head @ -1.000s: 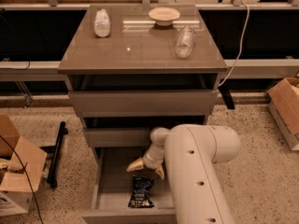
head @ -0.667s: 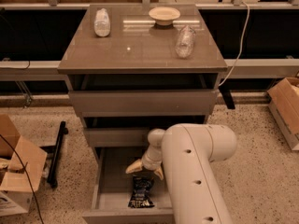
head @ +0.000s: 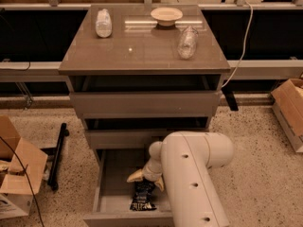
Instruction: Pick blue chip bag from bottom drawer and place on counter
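Observation:
The blue chip bag [head: 143, 196] lies flat on the floor of the pulled-out bottom drawer [head: 112, 189], near its front middle. My gripper [head: 147, 179] reaches down into the drawer on the white arm [head: 189, 174]. Its tan fingers [head: 135, 176] are spread open, just above and around the far end of the bag. The arm hides the right side of the drawer. The counter [head: 142, 51] is the glossy top of the cabinet above.
On the counter lie two clear plastic bottles [head: 102, 22] [head: 187, 41] and a pale bowl [head: 166, 15]. The two upper drawers are slightly open. Cardboard boxes stand on the floor at the left [head: 19, 174] and right [head: 291, 112]. A black bar [head: 57, 155] lies left of the cabinet.
My gripper has moved down and a little forward in the drawer, closer to the chip bag. The bag has not moved.

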You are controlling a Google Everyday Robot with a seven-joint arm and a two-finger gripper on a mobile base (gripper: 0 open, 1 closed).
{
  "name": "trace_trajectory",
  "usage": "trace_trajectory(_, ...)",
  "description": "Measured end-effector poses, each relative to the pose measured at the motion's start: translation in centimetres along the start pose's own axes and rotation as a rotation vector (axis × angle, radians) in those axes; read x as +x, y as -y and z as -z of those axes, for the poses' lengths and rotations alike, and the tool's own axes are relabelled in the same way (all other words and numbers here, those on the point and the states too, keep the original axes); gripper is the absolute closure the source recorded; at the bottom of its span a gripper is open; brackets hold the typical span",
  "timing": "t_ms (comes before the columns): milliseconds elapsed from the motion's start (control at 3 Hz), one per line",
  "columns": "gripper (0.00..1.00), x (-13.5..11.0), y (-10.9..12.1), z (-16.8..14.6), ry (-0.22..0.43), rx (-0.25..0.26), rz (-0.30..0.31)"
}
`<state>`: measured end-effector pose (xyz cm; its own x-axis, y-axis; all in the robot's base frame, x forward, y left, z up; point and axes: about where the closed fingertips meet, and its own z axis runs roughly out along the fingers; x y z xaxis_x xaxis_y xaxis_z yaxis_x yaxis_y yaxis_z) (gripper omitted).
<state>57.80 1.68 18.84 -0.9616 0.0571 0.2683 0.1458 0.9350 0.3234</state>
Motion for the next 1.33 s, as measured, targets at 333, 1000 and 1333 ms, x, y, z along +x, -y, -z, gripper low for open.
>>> trace_trajectory(333,0.03,-0.9,1.8,-5.1,-0.05,-0.02,-0.09)
trace_trajectory(1000,0.5,-1.0,2.5,-6.7,-0.085,-0.031,-0.141)
trace_trajectory(1333,0.73,-0.9,2.4,-6.3,-0.085,-0.031,-0.141)
